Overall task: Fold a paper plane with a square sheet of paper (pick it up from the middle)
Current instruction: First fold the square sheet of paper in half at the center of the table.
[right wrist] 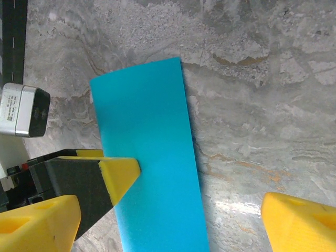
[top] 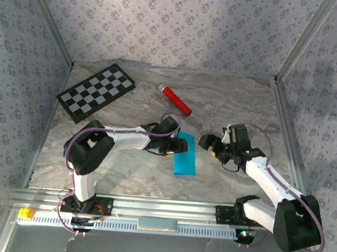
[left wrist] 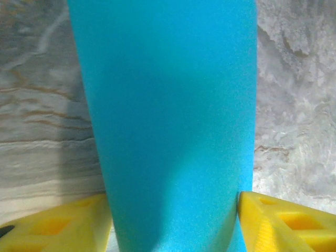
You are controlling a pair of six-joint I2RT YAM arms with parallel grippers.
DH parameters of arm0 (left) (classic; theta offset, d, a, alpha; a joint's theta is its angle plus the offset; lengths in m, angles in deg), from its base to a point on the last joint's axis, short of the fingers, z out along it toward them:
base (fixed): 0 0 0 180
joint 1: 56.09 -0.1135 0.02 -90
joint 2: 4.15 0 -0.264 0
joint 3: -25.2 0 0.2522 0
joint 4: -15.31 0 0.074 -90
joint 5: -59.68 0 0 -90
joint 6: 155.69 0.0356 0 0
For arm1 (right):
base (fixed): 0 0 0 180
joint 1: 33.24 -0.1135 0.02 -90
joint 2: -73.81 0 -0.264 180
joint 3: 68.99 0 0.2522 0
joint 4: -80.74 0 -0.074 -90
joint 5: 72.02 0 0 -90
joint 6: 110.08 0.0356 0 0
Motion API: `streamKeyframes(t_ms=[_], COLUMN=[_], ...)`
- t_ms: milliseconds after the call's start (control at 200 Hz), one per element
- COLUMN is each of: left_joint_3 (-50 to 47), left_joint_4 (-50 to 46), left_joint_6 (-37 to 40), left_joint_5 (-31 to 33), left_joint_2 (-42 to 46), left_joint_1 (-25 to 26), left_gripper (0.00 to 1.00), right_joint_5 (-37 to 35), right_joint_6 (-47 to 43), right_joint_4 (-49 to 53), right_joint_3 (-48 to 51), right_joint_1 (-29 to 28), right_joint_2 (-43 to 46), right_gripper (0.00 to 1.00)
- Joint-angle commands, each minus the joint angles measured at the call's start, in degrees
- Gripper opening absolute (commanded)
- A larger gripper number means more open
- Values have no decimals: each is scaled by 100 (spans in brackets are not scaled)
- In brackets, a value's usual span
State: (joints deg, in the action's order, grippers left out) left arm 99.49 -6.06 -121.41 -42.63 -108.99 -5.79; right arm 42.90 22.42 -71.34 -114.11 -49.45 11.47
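The square sheet of paper (top: 185, 156) is bright cyan and lies on the marble table as a narrow rectangle. My left gripper (top: 175, 141) is at its left edge, open. In the left wrist view the sheet of paper (left wrist: 168, 105) runs between the two yellow fingers (left wrist: 283, 226) of the left gripper (left wrist: 173, 226). From the right wrist view, one left finger tip (right wrist: 119, 172) rests on the paper's (right wrist: 152, 157) left edge. My right gripper (top: 212, 146) hangs just right of the sheet, open wide, nothing held (right wrist: 168, 231). A paper plane is out of view.
A black-and-white checkerboard (top: 95, 92) lies at the far left. A red cylinder (top: 176, 100) lies beyond the paper. Aluminium rails (top: 283, 112) and patterned walls bound the table. Bare marble stretches to the right of the paper (right wrist: 262, 105).
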Motion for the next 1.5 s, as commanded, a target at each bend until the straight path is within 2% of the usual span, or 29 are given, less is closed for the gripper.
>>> streamKeyframes(t_ms=[0, 130, 370, 950, 1494], left_joint_3=[104, -4, -69, 278, 564], left_joint_4=[-575, -684, -778, -1307, -1702], left_joint_6=[176, 158, 150, 584, 352], left_joint_5=[608, 856, 928, 858, 1111], left_joint_2=[320, 461, 406, -47, -406], left_joint_1=[36, 32, 32, 34, 67], left_gripper=[66, 66, 62, 62, 67], right_joint_5=[12, 12, 20, -85, -117], right_joint_6=[-127, -124, -104, -119, -133], right_joint_4=[106, 94, 36, 59, 60], right_joint_3=[-166, -166, -182, -97, -99], right_joint_1=[-47, -82, -180, -238, -260], right_joint_2=[-57, -111, -188, -199, -293], right_gripper=[91, 89, 84, 84, 86])
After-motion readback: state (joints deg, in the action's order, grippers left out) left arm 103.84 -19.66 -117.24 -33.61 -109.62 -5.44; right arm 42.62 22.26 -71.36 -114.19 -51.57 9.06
